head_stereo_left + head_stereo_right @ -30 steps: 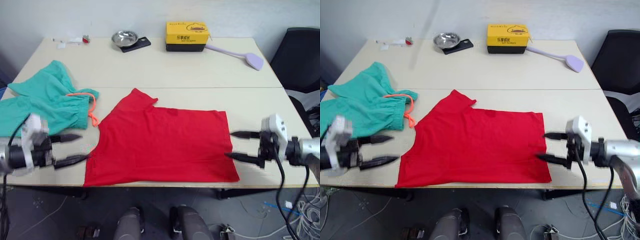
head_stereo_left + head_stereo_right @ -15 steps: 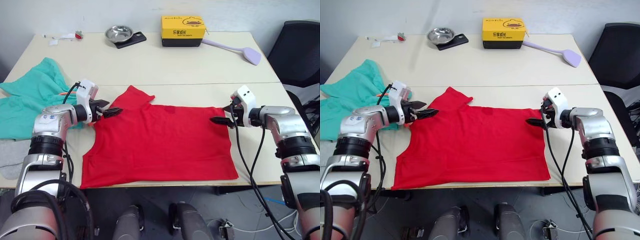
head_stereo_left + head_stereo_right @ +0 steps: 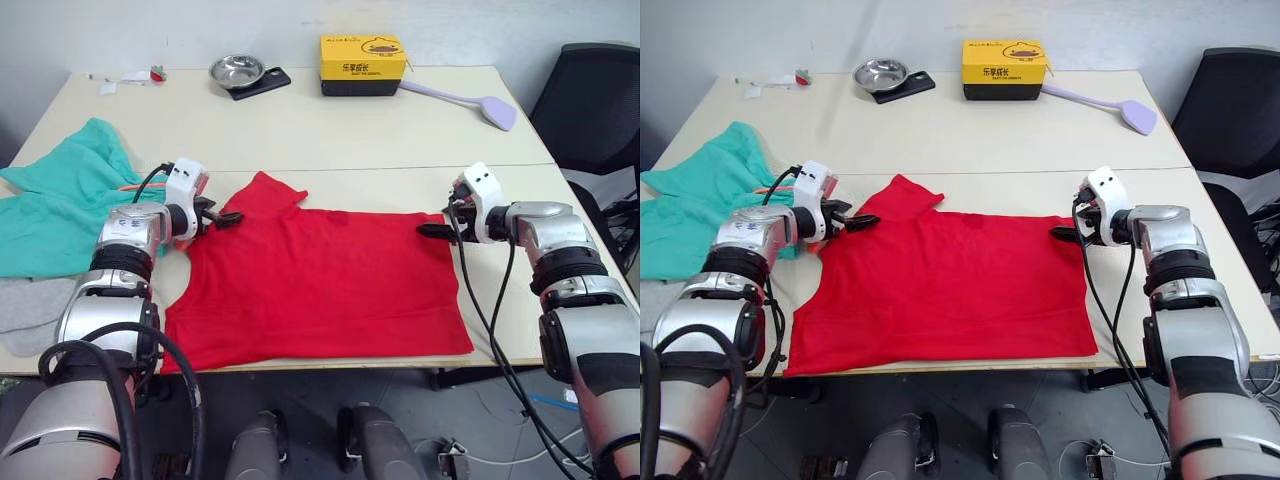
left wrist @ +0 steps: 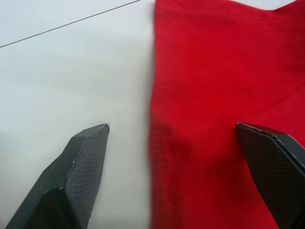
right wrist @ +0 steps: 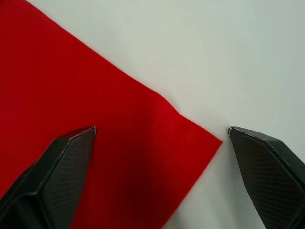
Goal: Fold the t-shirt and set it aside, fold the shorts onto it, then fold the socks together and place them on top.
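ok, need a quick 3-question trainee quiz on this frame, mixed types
1. True or false: the left gripper has its fingers open astride an edge of the bright red cloth t-shirt.
2. The right gripper is at which part of the t-shirt? A) a far corner B) the collar C) the near hem
3. Fill in: the teal-green cloth shorts lie to the robot's ____ of the t-shirt.

Key: 1 true; 2 A; 3 left.
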Action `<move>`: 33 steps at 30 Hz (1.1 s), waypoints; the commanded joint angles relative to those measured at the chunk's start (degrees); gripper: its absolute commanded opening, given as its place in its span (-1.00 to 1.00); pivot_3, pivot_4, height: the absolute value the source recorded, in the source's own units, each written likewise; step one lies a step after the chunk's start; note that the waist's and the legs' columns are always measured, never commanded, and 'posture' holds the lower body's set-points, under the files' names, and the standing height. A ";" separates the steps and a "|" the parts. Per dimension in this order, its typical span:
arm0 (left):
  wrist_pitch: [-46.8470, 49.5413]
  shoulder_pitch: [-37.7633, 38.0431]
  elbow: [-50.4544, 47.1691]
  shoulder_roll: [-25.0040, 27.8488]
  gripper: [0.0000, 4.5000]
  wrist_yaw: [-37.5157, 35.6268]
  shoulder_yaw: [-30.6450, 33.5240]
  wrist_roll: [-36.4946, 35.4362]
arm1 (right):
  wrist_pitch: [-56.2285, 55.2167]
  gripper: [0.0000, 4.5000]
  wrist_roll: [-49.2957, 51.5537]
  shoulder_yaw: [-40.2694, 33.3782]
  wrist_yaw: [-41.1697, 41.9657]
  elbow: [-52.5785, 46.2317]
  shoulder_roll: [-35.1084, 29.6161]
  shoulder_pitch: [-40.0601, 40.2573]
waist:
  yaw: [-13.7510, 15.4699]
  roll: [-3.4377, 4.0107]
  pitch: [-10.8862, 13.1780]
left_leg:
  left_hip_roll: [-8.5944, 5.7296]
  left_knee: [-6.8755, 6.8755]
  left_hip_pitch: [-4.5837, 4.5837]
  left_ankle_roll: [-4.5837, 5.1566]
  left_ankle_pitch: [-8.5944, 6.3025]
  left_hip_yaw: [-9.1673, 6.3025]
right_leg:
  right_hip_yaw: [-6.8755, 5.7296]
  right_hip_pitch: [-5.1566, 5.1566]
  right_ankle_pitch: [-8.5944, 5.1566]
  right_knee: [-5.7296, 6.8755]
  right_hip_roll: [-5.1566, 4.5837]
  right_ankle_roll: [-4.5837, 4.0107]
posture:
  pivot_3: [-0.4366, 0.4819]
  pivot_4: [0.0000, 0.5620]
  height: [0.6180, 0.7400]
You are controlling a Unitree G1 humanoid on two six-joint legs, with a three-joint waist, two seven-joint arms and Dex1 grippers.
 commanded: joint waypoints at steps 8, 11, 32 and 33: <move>-1.49 0.21 1.36 -0.20 -0.08 -2.67 4.03 -0.61 | -2.49 -0.43 0.65 -3.53 1.03 -1.10 -0.40 0.86 | -0.01 0.00 0.00 | 0.00 0.02 -0.01 0.00 0.00 0.00 | 0.00 -0.01 0.00 0.03 -0.01 0.00 | -0.05 -0.47 1.00; -2.86 0.64 1.12 0.43 -0.50 -3.59 6.04 -1.56 | -4.28 -0.89 1.20 -4.51 1.51 -2.19 -0.58 1.61 | -0.12 -0.01 0.01 | 0.00 0.01 -0.02 0.00 0.00 0.00 | 0.00 -0.02 0.00 0.04 -0.01 0.00 | -0.05 -0.47 1.00; -8.62 6.63 -4.92 4.53 -0.99 -16.10 10.23 -3.36 | -6.57 -1.00 6.39 -10.60 7.93 -17.96 -4.25 12.91 | -0.95 -0.01 0.01 | 0.01 0.02 0.00 0.00 -0.01 -0.02 | -0.01 -0.01 0.00 0.10 0.00 0.00 | -0.05 -0.47 1.00; -9.11 7.03 -5.31 4.68 -0.99 -16.47 10.22 -3.35 | -7.17 -1.00 6.97 -10.98 8.32 -18.77 -4.32 13.56 | -0.96 -0.01 0.01 | 0.02 0.02 0.00 0.00 -0.01 -0.02 | -0.01 -0.01 0.00 0.10 0.00 0.00 | -0.05 -0.47 1.00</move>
